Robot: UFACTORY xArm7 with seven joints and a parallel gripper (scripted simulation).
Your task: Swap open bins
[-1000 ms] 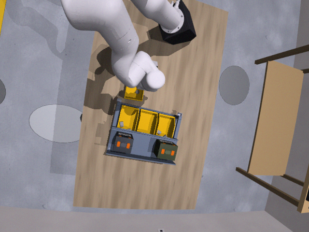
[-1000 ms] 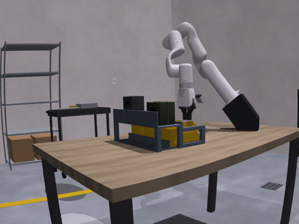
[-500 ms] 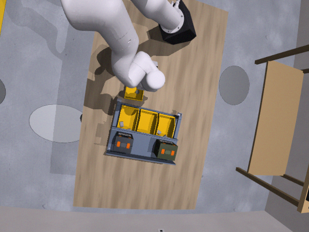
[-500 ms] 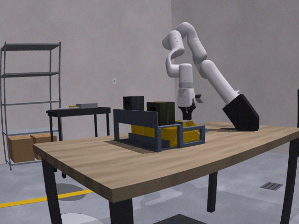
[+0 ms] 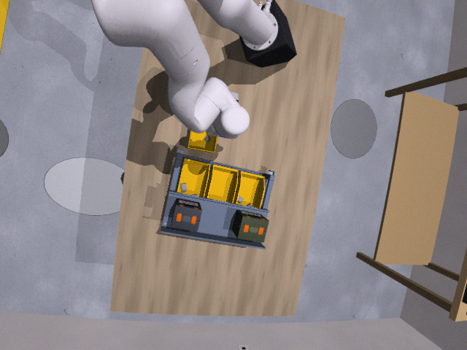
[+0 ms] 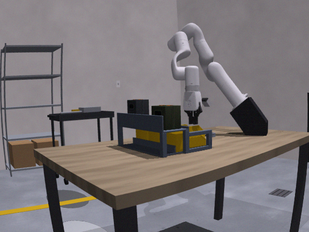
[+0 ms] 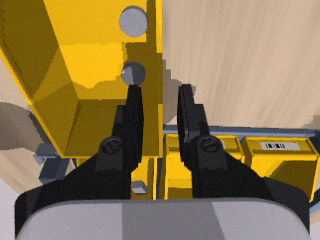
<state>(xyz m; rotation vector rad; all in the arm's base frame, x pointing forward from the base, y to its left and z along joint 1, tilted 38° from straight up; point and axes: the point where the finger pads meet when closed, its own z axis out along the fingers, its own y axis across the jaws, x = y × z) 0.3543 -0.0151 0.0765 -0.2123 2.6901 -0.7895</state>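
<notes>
Top view: the white arm (image 5: 181,49) (image 6: 191,77) reaches over the wooden table (image 5: 207,282) (image 6: 149,172), its wrist hiding the claw and part of the yellow open bin on the table (image 5: 203,145) (image 7: 90,65). This bin lies just beside the blue-grey shelf (image 5: 214,216) (image 6: 139,122) (image 7: 255,131), near its open-fronted side. Three yellow bins stand side by side in the shelf: the left bin (image 5: 194,175) and the right bin (image 5: 251,186) (image 7: 280,175) hold small grey parts, while the middle bin (image 5: 222,182) (image 7: 176,180) is the empty one, in its place between them. On the upper board rest a dark grey case (image 5: 186,216) (image 6: 137,106) and a dark green case (image 5: 250,229) (image 6: 165,117), each with orange latches. Exterior view: the gripper (image 6: 192,123) (image 7: 160,101) points straight down beyond the green case, above the level of the table top; yellow bins show through the shelf frame, partly hidden. Wrist view: the claw is released, its two black fingers parted part way and grasping nothing. In this view a side wall of the table bin runs between them, the left-hand finger in the frame overlapping the bin's interior; whether the tips reach below the rim cannot be told. Two round grey parts (image 7: 133,21) lie inside that bin, one partly in shadow.

Between the earlier top and exterior views and now, we can make out no shift. We see the gripper (image 6: 193,122) (image 7: 160,101) at the same spot near the front of the shelf (image 5: 216,217) (image 6: 139,122) (image 7: 280,133), and the open bin (image 5: 195,144) (image 7: 90,65) just before the shelf likewise unmoved. Any smaller finger motion there, we cannot tell.
</notes>
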